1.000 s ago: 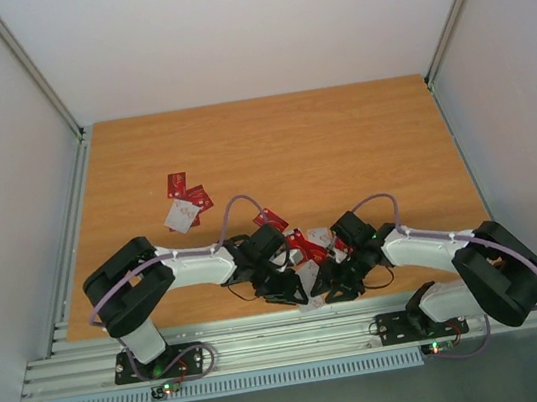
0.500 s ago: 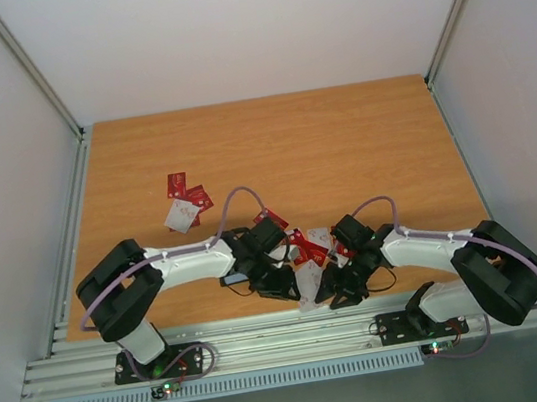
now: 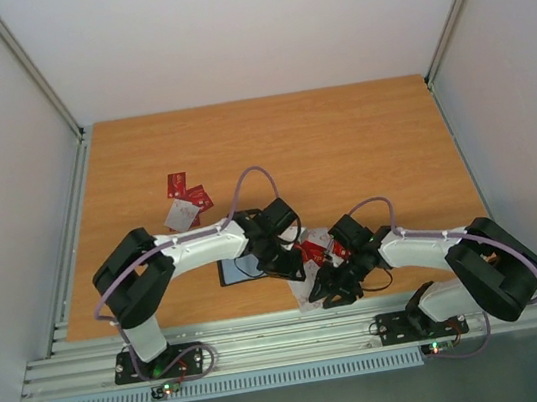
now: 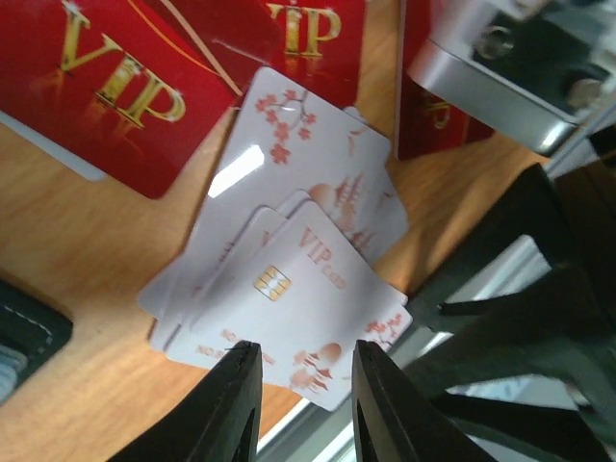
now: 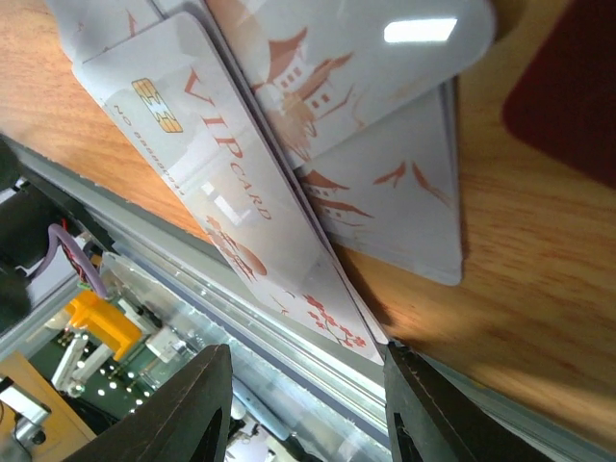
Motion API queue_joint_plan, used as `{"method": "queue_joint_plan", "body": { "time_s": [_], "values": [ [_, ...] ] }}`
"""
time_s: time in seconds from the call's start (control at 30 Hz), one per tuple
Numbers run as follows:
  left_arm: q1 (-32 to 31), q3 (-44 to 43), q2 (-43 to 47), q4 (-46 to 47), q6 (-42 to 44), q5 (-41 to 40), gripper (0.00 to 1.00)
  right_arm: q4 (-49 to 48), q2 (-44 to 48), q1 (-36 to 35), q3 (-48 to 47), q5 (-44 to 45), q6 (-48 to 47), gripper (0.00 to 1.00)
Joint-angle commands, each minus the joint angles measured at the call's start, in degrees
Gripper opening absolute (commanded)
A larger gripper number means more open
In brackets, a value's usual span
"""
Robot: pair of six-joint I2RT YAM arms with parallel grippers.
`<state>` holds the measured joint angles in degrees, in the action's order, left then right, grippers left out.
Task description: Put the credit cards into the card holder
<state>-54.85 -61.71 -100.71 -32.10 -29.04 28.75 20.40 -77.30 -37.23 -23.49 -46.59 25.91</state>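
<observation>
Left wrist view showed left gripper (image 4: 304, 385) half-open, empty, above the credit cards (image 4: 289, 279) at 6 o'clock, so it needed to nip just the top one.

Wooden table (image 3: 340, 140): credit cards (image 3: 186, 205), card holder (image 3: 234, 271)

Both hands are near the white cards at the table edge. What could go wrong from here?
1. The white cards overhang the table edge, so a push from the left hand may slide them off.
2. The right hand is close beside the left hand, and the two may collide.
3. The cards overlap, so two might lift together.
</observation>
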Motion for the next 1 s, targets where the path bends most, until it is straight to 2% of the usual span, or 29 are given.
{"method": "queue_joint_plan", "body": {
  "time_s": [0.0,0.23,0.57,0.87,0.97],
  "values": [
    [0.09,-2.85,-3.45,-3.80,3.79,-3.34,0.29,-0.19,-1.23,-0.26,2.30,2.12,0.72,0.45],
    [0.09,-2.45,-4.71,-3.30,4.59,-4.80,0.30,0.31,-0.95,-0.42,2.56,2.24,0.54,0.44],
    [-1.30,-0.56,-6.46,0.49,3.96,1.12,0.31,-0.53,-2.01,-0.45,2.31,1.90,0.32,0.44],
    [-1.93,1.12,-7.20,3.35,1.31,2.62,0.31,-1.87,-2.13,-0.53,2.10,0.27,0.74,0.44],
    [-1.93,1.09,-7.23,3.10,1.15,2.27,0.31,0.53,-2.00,-0.66,1.90,0.40,-1.23,0.44]
  ]
}}
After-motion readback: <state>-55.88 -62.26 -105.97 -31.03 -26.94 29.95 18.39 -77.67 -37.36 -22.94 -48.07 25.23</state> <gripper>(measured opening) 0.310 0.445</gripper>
